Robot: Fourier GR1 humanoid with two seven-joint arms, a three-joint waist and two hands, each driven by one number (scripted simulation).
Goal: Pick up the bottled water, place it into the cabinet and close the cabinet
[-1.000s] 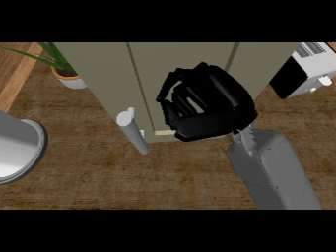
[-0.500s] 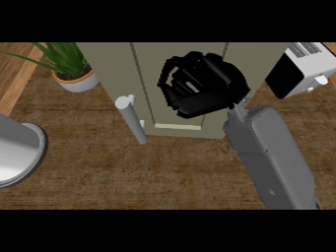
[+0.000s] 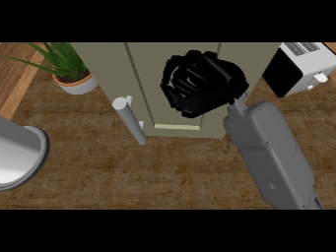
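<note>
My right hand (image 3: 199,86) hangs in front of the olive-grey cabinet (image 3: 112,69), over its middle panel. Its fingers are curled round nothing. Only pale slivers show between them, which I take for the cabinet's front (image 3: 190,80); no bottle is in the hand. I see no bottle on the counter. A pale bar handle (image 3: 130,120) sticks out at the cabinet's lower left front. My left hand is out of view; only a thick grey metal cylinder shows at the left edge.
A potted plant (image 3: 72,74) stands left of the cabinet. A white and black appliance (image 3: 301,69) sits at its right. Brown wooden counter (image 3: 163,172) stretches below the cabinet, between the metal cylinder and my right forearm.
My right hand, still curled, has moved up and farther over the cabinet's front. The plant and the appliance have come further into view, and the metal cylinder at the left edge has stayed in much the same place.
</note>
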